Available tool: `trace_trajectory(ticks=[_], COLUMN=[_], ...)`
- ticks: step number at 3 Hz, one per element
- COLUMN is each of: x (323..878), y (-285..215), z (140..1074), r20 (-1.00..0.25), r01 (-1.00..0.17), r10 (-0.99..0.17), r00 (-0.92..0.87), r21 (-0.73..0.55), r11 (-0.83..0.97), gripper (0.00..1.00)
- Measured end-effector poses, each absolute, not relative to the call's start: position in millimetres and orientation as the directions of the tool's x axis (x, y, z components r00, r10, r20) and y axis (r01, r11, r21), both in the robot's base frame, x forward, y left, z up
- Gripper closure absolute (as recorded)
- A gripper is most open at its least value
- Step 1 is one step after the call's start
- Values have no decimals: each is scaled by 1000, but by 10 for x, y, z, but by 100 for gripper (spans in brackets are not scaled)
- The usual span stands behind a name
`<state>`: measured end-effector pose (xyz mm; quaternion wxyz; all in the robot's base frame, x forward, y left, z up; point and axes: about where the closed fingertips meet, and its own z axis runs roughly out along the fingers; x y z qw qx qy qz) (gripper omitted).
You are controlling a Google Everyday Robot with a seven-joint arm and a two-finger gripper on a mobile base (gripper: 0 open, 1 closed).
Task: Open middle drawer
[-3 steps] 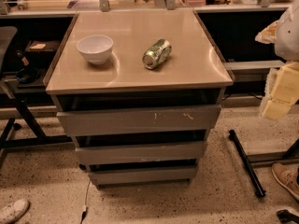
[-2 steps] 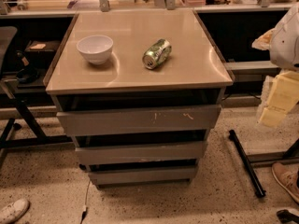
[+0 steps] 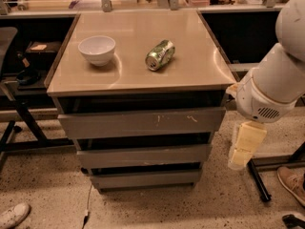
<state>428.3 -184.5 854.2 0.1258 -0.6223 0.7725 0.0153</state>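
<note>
The middle drawer (image 3: 143,155) is a wide, plain grey front on the cabinet, between the taller scratched top front (image 3: 143,122) and the narrow bottom front (image 3: 145,178). It looks closed, about flush with the others. My gripper (image 3: 244,146), a cream-coloured piece hanging under the white arm (image 3: 274,85), is to the right of the cabinet at about the height of the middle drawer. It is apart from the drawer and touches nothing.
A white bowl (image 3: 96,49) and a green can (image 3: 160,55) lying on its side are on the beige cabinet top (image 3: 190,75). A chair frame (image 3: 14,109) stands at left. A black bar (image 3: 259,185) and shoes (image 3: 290,180) are on the floor at right.
My arm has come further into view from the right. The gripper has moved left and down, closer to the cabinet's right side. The drawers have not moved.
</note>
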Motion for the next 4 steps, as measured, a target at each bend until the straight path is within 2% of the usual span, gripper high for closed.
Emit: trace_trajectory(ticks=[1,2,4], x=[4283,4248,4553], y=[-1844,-1728,-1193], z=[8544,8171,6695], r20=[-214,-255,-367], r01=[-965,-970,-972], r10=[-958,-947,-900], r00=[-194,-195,-236], r21=[-133,-94,77], r11=[225,225,223], gripper=[0,0,0])
